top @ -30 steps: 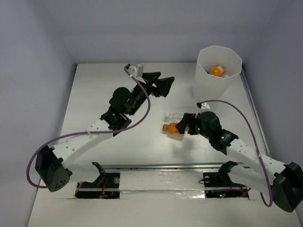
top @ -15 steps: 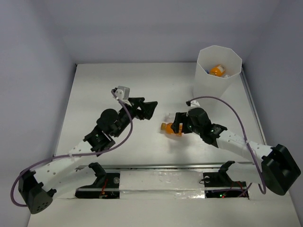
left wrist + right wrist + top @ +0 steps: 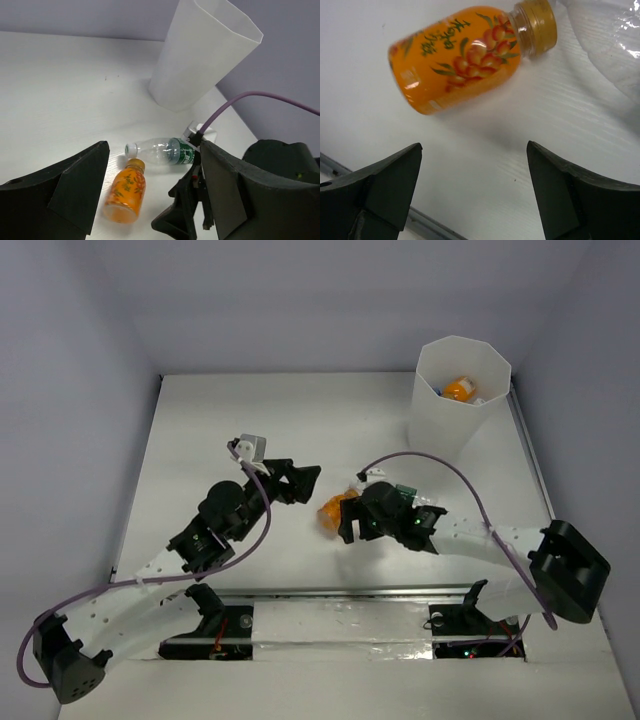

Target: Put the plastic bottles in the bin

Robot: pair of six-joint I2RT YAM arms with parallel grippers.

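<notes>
- Top external view: you saw the bin [image 3: 440,430] standing upright at the far right corner of the table [image 3: 200,430], with an orange-capped bottle [image 3: 458,390] visible inside it.
- A second orange bottle [image 3: 330,510] lay on its side near the middle of the table, well apart from the bin.
- The right gripper [image 3: 346,516] sat just beside that bottle on its right. The left gripper [image 3: 310,480] was near it on the left and apart from it. You could not read either jaw setting from this view.
- Left wrist view: the left fingers [image 3: 75,190] stood spread with nothing between them.
- Beyond the fingertips, the orange bottle lay on the table with its cap pointing away from the camera, just beside a clear bottle [image 3: 160,151].
- The clear bottle had a white cap and a green label. It lay on its side between the orange bottle and the bin.
- A purple cable [image 3: 260,97] arched over the right arm at the right of the view.
- Right wrist view: the right fingers [image 3: 385,180] stood wide apart and gripped nothing.
- The orange bottle lay on the table beyond the fingertips, untouched. The clear bottle was at the top right corner, just past the orange cap.
</notes>
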